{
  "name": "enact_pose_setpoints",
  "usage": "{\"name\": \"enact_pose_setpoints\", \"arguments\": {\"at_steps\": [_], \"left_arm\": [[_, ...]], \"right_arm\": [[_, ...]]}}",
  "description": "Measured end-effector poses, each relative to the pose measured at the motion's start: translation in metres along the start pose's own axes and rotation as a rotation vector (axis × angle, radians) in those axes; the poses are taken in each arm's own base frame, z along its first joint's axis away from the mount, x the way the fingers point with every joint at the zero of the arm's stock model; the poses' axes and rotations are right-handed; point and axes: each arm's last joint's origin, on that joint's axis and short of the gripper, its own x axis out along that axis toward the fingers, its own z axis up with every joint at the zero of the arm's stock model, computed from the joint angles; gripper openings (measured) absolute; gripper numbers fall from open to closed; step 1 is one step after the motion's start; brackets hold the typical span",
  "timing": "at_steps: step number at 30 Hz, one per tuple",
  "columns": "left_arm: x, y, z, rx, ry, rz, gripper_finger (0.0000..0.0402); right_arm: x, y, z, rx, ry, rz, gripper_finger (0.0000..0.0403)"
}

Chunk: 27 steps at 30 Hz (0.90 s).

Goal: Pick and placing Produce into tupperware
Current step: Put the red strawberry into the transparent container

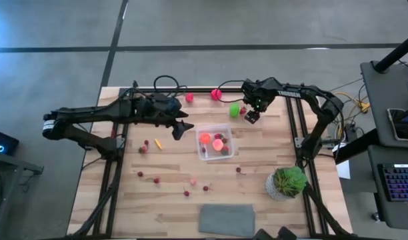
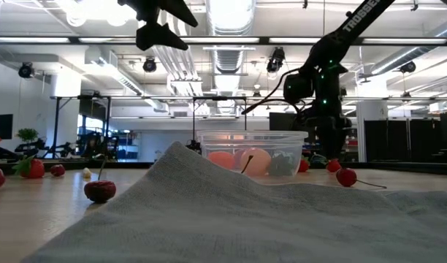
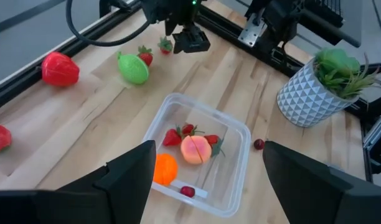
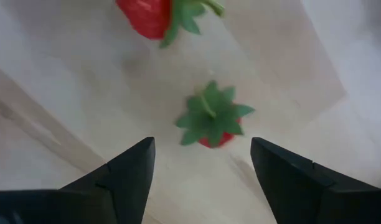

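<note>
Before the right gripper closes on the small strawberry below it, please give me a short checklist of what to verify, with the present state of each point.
1. Right gripper open: ok.
2. Small strawberry lies between the fingers' line, leafy cap up: ok.
3. Second strawberry apart from the target: ok.
4. Fingers low enough to close around the berry: cannot tell.
5. Clear tub has free room beside the fruit already in it: ok.
6. Left gripper hangs open above the tub, in the drop path: not ok.

The clear square tupperware (image 1: 217,142) sits upright mid-table holding some produce (image 3: 195,149); other pieces lie scattered around.
</note>
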Motion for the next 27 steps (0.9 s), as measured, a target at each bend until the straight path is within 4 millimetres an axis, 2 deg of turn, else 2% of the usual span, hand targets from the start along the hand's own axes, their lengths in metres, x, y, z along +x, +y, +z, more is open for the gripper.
{"name": "enact_pose_setpoints", "arguments": {"at_steps": [13,22,27], "left_arm": [[0.008,0.000,-0.001,0.001,0.016,0.006,0.0281],[0.008,0.000,-0.001,0.001,0.015,0.006,0.0281],[0.008,0.000,-0.001,0.001,0.015,0.006,0.0281]], "right_arm": [[0.009,-0.006,0.003,0.006,-0.057,0.003,0.0256],[0.028,-0.006,0.005,0.027,0.009,0.028,0.0255],[0.029,-0.006,0.005,0.030,0.010,0.028,0.0248]]}}
